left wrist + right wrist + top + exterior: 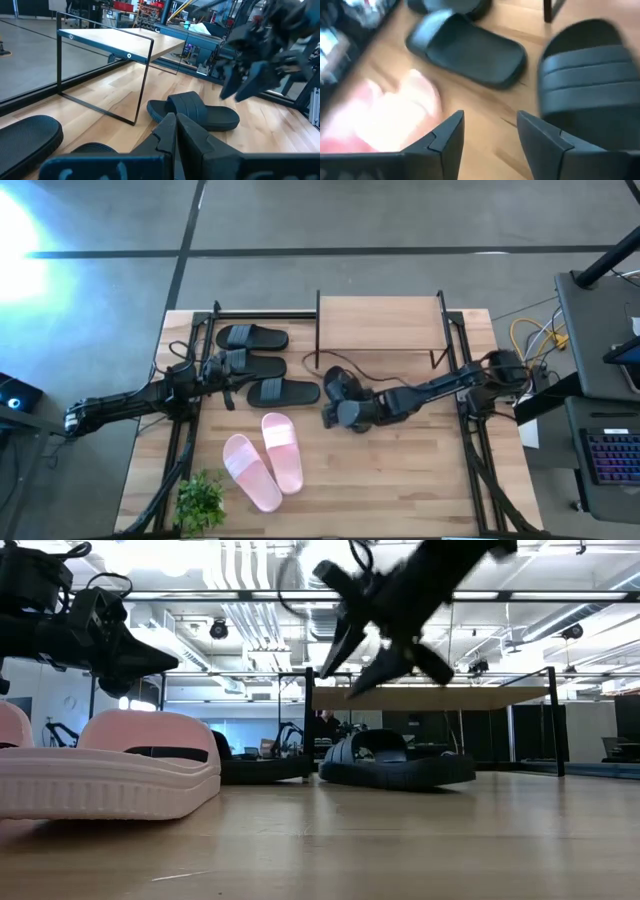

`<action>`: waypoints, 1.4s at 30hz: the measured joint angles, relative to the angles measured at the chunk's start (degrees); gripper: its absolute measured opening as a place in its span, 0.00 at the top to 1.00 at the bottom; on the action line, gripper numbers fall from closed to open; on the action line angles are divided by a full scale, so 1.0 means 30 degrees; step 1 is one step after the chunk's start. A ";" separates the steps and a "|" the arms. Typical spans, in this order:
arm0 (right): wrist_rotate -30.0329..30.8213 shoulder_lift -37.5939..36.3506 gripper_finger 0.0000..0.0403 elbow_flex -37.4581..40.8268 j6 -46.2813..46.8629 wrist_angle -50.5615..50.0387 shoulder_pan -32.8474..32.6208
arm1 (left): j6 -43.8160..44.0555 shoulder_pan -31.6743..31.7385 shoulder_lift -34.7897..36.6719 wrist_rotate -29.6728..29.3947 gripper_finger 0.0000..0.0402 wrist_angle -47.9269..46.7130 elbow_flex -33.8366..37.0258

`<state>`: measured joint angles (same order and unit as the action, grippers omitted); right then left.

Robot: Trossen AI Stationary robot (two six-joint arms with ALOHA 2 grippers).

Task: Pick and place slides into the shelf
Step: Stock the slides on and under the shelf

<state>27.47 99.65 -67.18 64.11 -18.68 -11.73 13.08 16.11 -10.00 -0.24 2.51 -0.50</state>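
Wood-plank table [400,480]; ribbed black slide [590,95] under open right gripper [487,132].

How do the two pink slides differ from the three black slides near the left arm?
The pink slides are pale, while the black slides are dark. In the high view the pink pair points roughly lengthwise down the table, slightly angled; the black three lie crosswise, stacked in a column beside the left gripper. The pink ones sit nearer the plant. All five rest sole-down on the table, outside the shelf.

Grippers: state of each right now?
Left gripper: shut, empty, by the three black slides.
Right gripper: open, empty, above the fourth black slide sandal.
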 joint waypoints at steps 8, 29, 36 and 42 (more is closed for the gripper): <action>-0.2567 -0.0071 0.80 -0.3126 -0.0635 -1.0810 0.1006 | -0.0004 0.0000 0.0000 0.0017 1.00 -0.0003 -0.0005; -1.0454 -0.0056 0.97 -0.0702 -0.1407 -1.0748 -0.0925 | -0.0002 -0.0003 0.0000 -0.0006 1.00 0.0001 -0.0005; -1.0091 0.0469 0.97 0.0665 -0.2579 -0.8581 -0.0874 | -0.0007 0.0003 0.0000 -0.0010 1.00 0.0002 -0.0005; -0.9363 0.1333 0.97 0.0992 -0.3560 -0.8414 -0.0838 | -0.0007 0.0005 -0.0022 -0.0012 1.00 0.0012 -0.0005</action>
<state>-0.62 103.65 -64.20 53.43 -43.92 -14.24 13.06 16.12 -10.07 -0.27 2.55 -0.51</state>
